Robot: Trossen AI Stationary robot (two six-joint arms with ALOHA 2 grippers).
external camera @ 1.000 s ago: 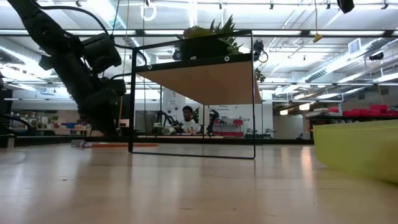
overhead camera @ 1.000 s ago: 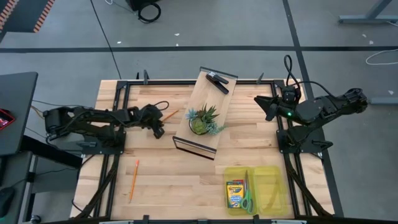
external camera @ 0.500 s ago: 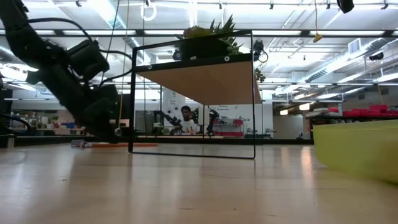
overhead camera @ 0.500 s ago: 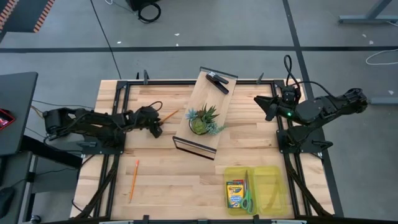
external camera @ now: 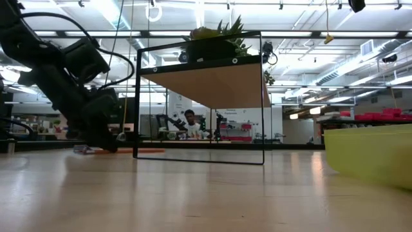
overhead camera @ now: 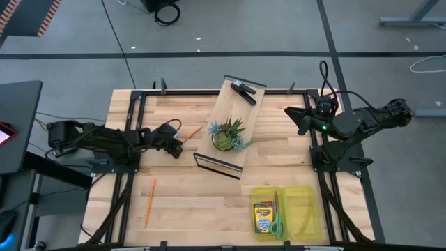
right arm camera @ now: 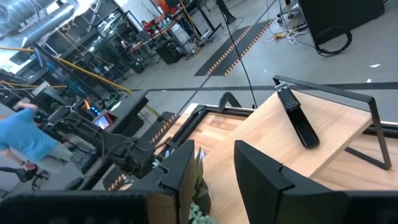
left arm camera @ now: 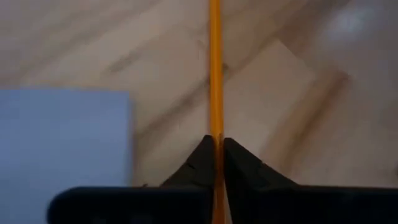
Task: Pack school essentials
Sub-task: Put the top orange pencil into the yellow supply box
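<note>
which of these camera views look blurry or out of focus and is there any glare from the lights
Left wrist view: soft all over, the orange pencil between the left gripper fingertips and the pale blue pad have fuzzy edges. Low view: ceiling lights glare bright, the yellow bin close by is blurred. Right wrist view: the right gripper near the lens is soft. High view: evenly lit and sharp.

Two dark fingers [right arm camera: 267, 180] stand apart at the bottom. A black stapler [right arm camera: 297, 125] lies on a tilted wooden board [right arm camera: 336, 127] at right. A person in blue [right arm camera: 25, 140] stands at far left.
</note>
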